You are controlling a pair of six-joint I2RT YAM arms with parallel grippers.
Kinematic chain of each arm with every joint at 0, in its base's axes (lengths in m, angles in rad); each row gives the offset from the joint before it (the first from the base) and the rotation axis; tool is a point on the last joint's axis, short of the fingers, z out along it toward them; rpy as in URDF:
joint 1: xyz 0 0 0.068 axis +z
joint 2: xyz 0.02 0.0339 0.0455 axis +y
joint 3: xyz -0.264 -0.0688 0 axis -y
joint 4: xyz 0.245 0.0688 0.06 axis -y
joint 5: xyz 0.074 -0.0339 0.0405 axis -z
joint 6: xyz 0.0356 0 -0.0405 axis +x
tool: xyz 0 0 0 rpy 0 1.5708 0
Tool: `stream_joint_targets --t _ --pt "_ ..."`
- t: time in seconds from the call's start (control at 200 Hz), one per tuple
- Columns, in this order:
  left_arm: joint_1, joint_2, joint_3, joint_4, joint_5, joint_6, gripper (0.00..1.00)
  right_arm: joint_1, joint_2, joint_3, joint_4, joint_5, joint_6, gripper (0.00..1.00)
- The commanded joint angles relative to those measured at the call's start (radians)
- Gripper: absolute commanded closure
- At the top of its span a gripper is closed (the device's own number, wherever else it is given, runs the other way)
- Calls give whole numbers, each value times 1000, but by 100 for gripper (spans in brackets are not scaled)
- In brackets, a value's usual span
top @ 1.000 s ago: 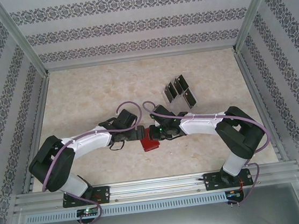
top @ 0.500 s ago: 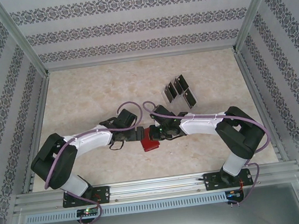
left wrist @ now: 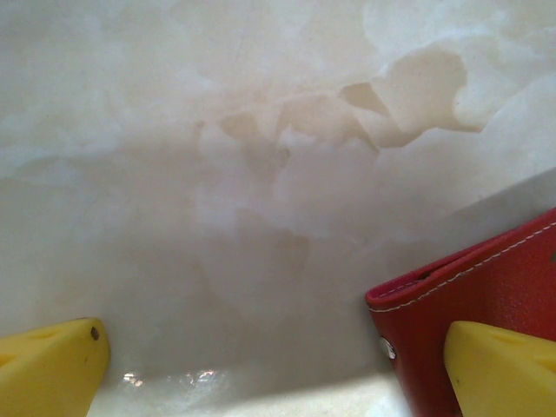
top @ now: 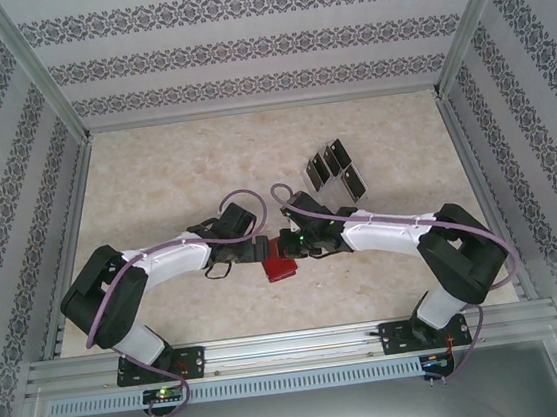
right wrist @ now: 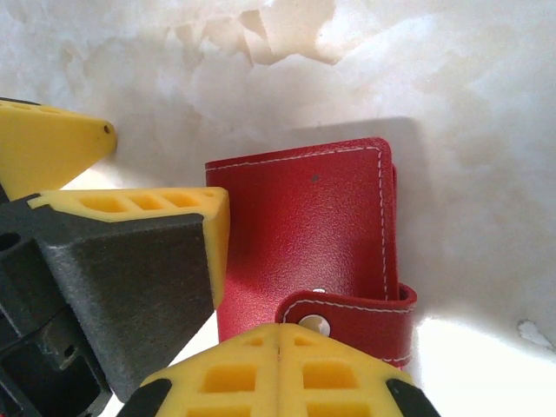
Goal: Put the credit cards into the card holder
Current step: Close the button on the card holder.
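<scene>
The red card holder [top: 282,267] lies closed on the marble table between my two grippers, its snap tab [right wrist: 352,314] unfastened. My left gripper [top: 261,250] stands open wide at the holder's left edge; one yellow finger [left wrist: 502,372] sits over the red cover [left wrist: 486,291], the other [left wrist: 50,367] over bare table. My right gripper [right wrist: 280,330] is shut, fingertips pressed together at the end of the snap tab, with nothing visible between them. The left gripper's fingers [right wrist: 130,205] reach in from the left in the right wrist view. The black credit cards [top: 335,171] lie in a fanned cluster at the back right, apart from both grippers.
Aluminium frame rails [top: 70,254] border the table left, right and front, with patterned walls [top: 238,32] behind. Purple cables [top: 240,197] loop over both wrists. Bare marble [top: 174,170] lies behind the arms.
The right arm's elbow has swung outward to the right and its gripper has risen a little over the card holder. The left arm has barely shifted. The holder stays put.
</scene>
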Motion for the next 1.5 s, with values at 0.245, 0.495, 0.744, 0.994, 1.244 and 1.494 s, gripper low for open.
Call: stream_joint_targets --t 0.245,0.495,0.744,0.994,1.244,1.494 --pt "6 22 -36 45 20 9 0 7 27 38 -12 -50 0 100" --pt "7 20 -37 47 24 5 0 16 59 59 -16 -59 -5 100" --pt "7 13 -38 48 23 5 0 22 77 51 -6 -62 -1 100" --pt "7 15 -38 51 24 5 0 23 95 46 3 -64 1 100" --pt "6 12 -40 49 22 3 0 22 124 42 13 -58 0 100" --pt "6 4 -46 48 25 -1 0 1 145 11 31 -50 2 100"
